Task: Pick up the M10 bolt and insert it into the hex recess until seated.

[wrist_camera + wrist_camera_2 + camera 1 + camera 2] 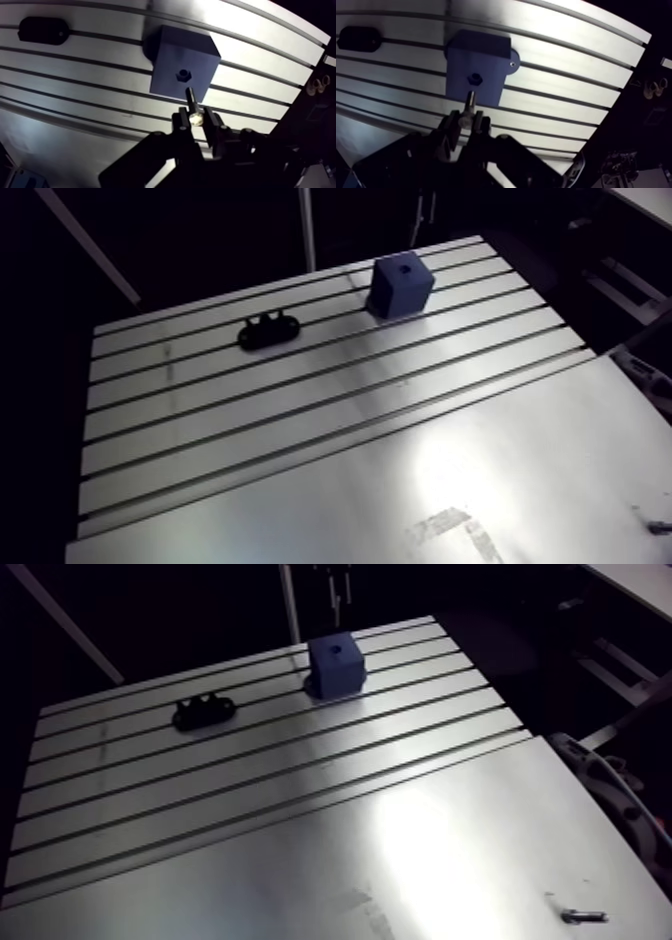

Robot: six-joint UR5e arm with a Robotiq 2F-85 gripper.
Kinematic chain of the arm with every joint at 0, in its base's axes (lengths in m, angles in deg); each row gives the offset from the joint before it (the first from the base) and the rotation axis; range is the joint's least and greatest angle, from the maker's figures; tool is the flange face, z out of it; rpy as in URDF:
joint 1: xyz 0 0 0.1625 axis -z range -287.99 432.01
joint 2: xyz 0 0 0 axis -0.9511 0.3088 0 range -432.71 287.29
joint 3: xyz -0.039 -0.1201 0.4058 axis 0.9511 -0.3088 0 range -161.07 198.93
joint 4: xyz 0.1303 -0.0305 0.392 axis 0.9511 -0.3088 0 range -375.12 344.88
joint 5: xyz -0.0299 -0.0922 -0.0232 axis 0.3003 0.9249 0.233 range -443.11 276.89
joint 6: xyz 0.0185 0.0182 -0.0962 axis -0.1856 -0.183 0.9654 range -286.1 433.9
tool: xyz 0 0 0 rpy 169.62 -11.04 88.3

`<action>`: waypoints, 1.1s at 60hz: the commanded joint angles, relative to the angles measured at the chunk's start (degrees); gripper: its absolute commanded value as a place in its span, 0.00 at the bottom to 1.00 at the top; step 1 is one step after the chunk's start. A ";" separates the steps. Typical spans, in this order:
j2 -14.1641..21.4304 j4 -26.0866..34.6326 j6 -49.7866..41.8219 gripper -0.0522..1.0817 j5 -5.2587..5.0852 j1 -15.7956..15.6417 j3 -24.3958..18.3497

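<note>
1. Steel bolt point(192, 102): it is clamped between the gripper's point(195, 116) two fingers point(179, 122), which grip it at the head. Its shank points straight ahead of the fingertips.
2. In the wrist view the bolt's tip is just short of the hex recess point(184, 75) and not inside it. I cannot tell whether the tip touches the face around it.
3. The recess is a dark hole in the top face of a blue block point(170, 55), ahead of the gripper.
4. The block stands on the slotted table point(300, 388), across one of its dark slots. In the arm view it is in the upper middle of the frame.
5. A black part point(268, 331) lies flat on the slots to the block's left in the arm view, well apart from it.
6. Nearer the camera, the slots give way to a smooth plate point(450, 844) that fills the lower half of the arm view.
7. A loose bolt point(583, 916) lies on its side on this plate, in the lower right corner of the arm view, far from the block.
</note>
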 commanded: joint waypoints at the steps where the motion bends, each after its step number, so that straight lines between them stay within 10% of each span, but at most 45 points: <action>1: -0.68 -0.49 -0.16 0.74 0.01 0.00 0.25; 66: -1.68 -1.40 -0.18 0.74 0.00 0.00 1.92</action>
